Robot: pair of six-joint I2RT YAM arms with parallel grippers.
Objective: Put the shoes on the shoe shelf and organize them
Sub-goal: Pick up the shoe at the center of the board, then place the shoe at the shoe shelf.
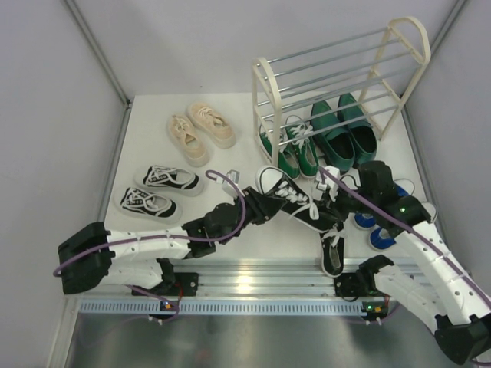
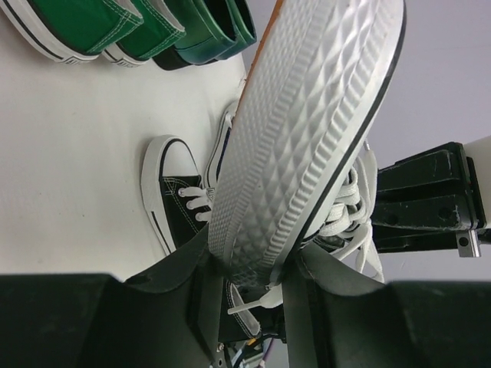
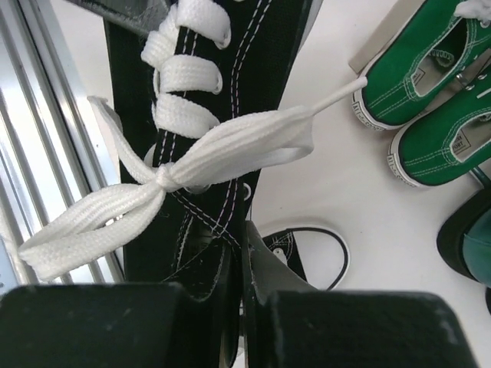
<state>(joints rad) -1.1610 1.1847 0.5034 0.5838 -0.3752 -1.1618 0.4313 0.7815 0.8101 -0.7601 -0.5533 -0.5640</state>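
**Two arms, one black sneaker**

At the centre of the overhead view, a black sneaker [image 1: 290,201] with white laces, a white toe cap and a diamond-tread white sole is held tilted between both arms. The left gripper [image 2: 257,280], partway closed, clamps the sole at one end. The right gripper [image 3: 242,257] is pinched nearly flat on the canvas edge below the bow. The sneaker's mate [image 1: 332,251] lies lower right. The shoe shelf [image 1: 268,60] stands upper right, with green sneakers [image 1: 295,157] and dark green loafers [image 1: 345,134] at its base.
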